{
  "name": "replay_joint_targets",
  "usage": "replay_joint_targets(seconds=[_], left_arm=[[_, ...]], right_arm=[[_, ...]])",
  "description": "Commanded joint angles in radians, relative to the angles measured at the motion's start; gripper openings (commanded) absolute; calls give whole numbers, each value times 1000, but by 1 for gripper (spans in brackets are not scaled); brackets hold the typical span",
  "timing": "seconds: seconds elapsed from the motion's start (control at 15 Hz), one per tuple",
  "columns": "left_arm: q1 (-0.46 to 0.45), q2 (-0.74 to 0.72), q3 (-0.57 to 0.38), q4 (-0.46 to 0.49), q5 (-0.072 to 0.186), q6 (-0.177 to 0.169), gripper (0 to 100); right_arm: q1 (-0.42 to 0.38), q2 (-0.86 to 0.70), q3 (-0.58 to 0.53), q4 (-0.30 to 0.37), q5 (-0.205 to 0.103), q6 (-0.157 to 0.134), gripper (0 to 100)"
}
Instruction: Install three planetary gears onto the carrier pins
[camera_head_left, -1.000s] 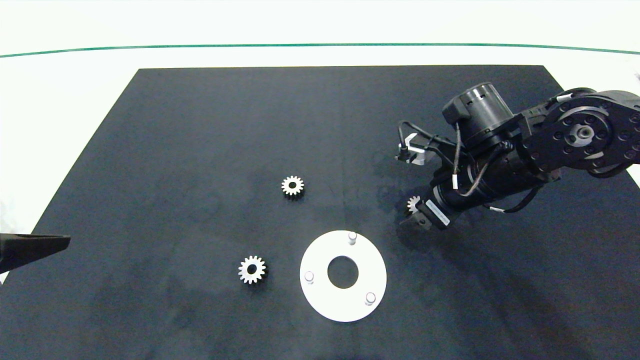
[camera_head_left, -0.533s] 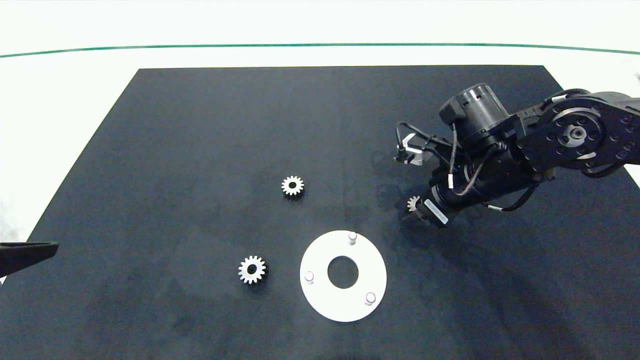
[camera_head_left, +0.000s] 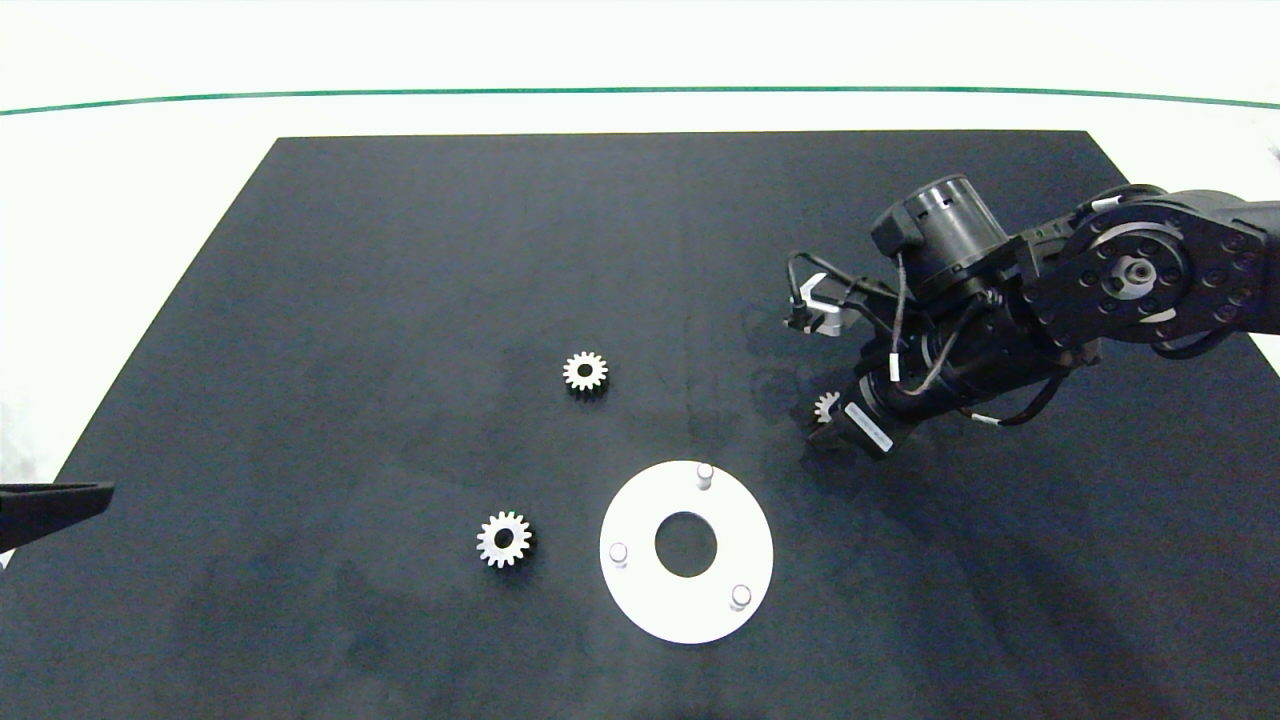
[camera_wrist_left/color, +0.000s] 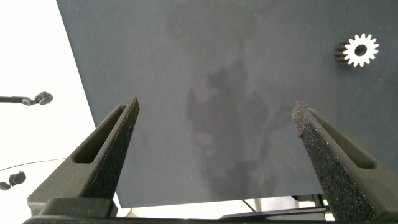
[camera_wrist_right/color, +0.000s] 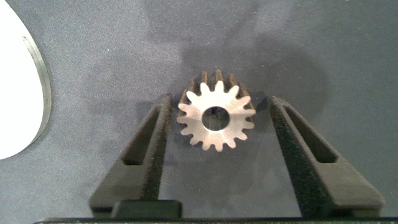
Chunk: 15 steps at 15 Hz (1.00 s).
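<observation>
A dark mat (camera_head_left: 400, 250) covers most of the white tabletop (camera_head_left: 120, 200), with a thin green line (camera_head_left: 640, 91) running along the far side. On the mat lies a white disc (camera_head_left: 686, 550) with a large centre hole; three short pins stand on it in a triangle: one at its far edge (camera_head_left: 705, 474), one at its left (camera_head_left: 618, 553) and one at its near right (camera_head_left: 741, 597). All three pins are bare.

Two gears lie loose on the mat. One (camera_head_left: 586, 373) sits beyond the disc and to its left, well apart from it. The other (camera_head_left: 504, 539) lies just to the left of the disc, near the left pin. Nothing stands between either gear and the disc.

The third gear (camera_wrist_right/color: 216, 118) lies flat on the mat, just beyond the disc's right side, between the two fingers of the right end effector (camera_wrist_right/color: 217, 146). The fingers are spread wider than the gear; one finger (camera_wrist_right/color: 152, 146) is close to the teeth, the other (camera_wrist_right/color: 305, 146) stands clear, and the gear is not gripped. The disc's rim shows near that gear.

The left end effector (camera_wrist_left/color: 217, 149) hangs over the mat's left edge, wide open and holding nothing, far from the disc.
</observation>
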Motion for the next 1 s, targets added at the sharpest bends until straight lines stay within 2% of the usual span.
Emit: replay_joint_targets(seconds=[0.07, 0.67, 1.0], left_arm=[[-2, -9, 0, 6, 1, 2, 100], [-12, -12, 3, 6, 1, 2, 100], [-15, -12, 5, 6, 1, 2, 100]], right_arm=[[0, 9, -2, 2, 1, -1, 55], [23, 7, 0, -5, -1, -3, 37], [77, -109, 84, -1, 4, 2, 28]])
